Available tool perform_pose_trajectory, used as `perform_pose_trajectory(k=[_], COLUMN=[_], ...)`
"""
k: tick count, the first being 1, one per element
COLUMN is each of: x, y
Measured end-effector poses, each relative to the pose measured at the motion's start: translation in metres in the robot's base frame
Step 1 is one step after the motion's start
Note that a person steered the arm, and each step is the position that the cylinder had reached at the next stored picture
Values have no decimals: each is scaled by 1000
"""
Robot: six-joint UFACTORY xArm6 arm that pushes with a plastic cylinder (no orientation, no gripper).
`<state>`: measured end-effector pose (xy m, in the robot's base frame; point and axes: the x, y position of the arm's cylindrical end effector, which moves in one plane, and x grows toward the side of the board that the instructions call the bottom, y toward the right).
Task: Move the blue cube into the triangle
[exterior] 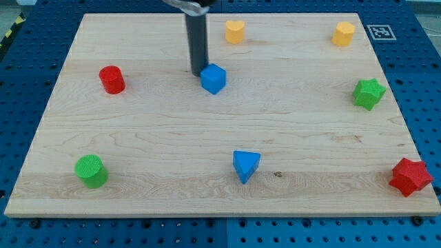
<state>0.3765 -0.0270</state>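
The blue cube (213, 78) sits on the wooden board (158, 145) a little above the middle. The blue triangle (246, 164) lies well below it, toward the view's bottom and slightly right. My tip (198, 72) is the lower end of the dark rod that comes down from the view's top. It stands right at the cube's upper left side, touching or nearly touching it.
A red cylinder (111, 79) is at the left and a green cylinder (91, 171) at the lower left. A yellow heart-shaped block (235, 31) and a yellow hexagonal block (343, 33) lie along the top. A green star (368, 93) and a red star (411, 177) are at the right.
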Motion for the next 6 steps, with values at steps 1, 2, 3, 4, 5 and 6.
perform_pose_trajectory(k=[1,2,3,4,5,6], x=[1,-13,37,96,100,93], y=[17,19,40,59,59,59])
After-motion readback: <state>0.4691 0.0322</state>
